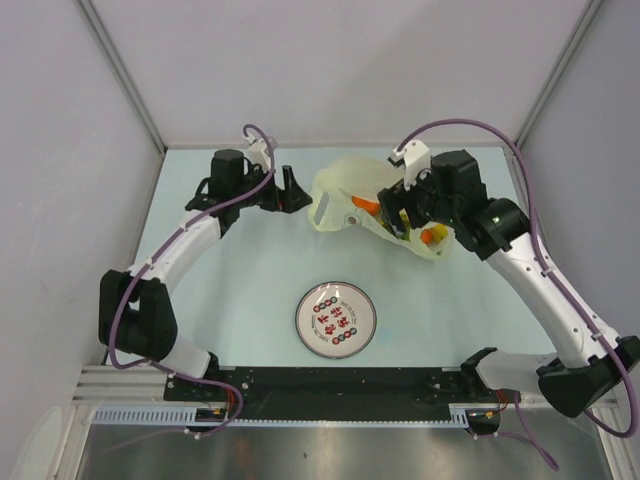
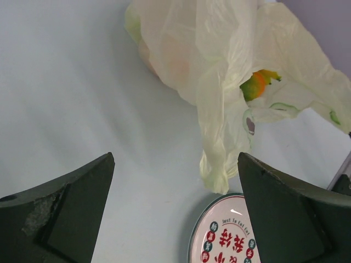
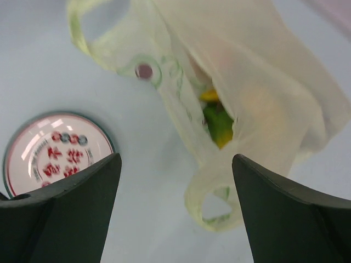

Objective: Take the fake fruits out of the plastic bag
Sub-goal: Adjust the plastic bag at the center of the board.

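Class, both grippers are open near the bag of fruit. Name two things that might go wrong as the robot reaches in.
1. The mango shows only through a narrow gap in the crumpled plastic bag; the right gripper may pinch film instead of fruit.
2. The left gripper stands open, off the bag, so nothing pins it: a pull may drag the whole bag along.

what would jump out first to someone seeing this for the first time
The crinkled pale plastic bag slumped at the far middle of the table stands out first, with bright fake fruits peeking out of its folds. Nearer the arms lies a round white plate with red marks.
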